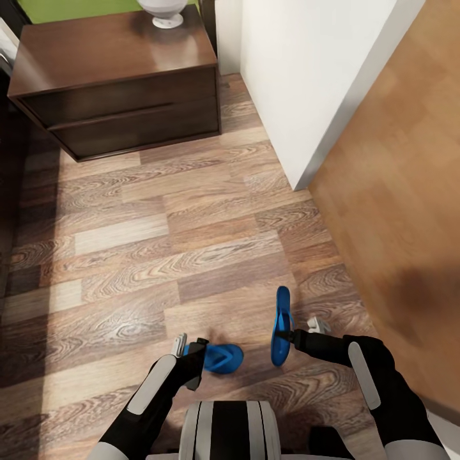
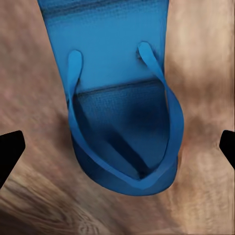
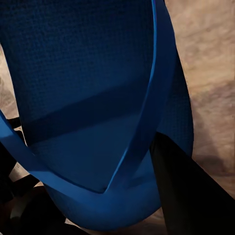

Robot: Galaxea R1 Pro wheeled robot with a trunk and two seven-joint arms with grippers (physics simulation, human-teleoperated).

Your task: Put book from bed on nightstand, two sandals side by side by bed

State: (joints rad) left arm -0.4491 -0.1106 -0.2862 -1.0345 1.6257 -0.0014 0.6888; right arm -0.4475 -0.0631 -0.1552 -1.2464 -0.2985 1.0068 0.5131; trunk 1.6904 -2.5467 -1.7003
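Wood plank floor point(image 1: 160, 255), dark nightstand point(image 1: 115, 83), white wall point(image 1: 306, 70), blue sandals point(image 1: 220, 358)

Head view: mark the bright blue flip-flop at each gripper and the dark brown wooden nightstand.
Left flip-flop point(image 1: 223, 358), head view, on its sole.
Right flip-flop point(image 1: 280, 326), head view, on its upturned sole.
Nightstand point(image 1: 108, 54), head view, on its top.

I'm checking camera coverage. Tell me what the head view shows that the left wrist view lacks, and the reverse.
Head view alone: the nightstand with a white base on top, the white wall, both arms, and the second sandal tilted on edge at the right claw. Left wrist view alone: a close look at the thong straps and the dark fingertips spread wide either side of the sandal. Both: the sandal by the left claw, blue, and the plank floor.
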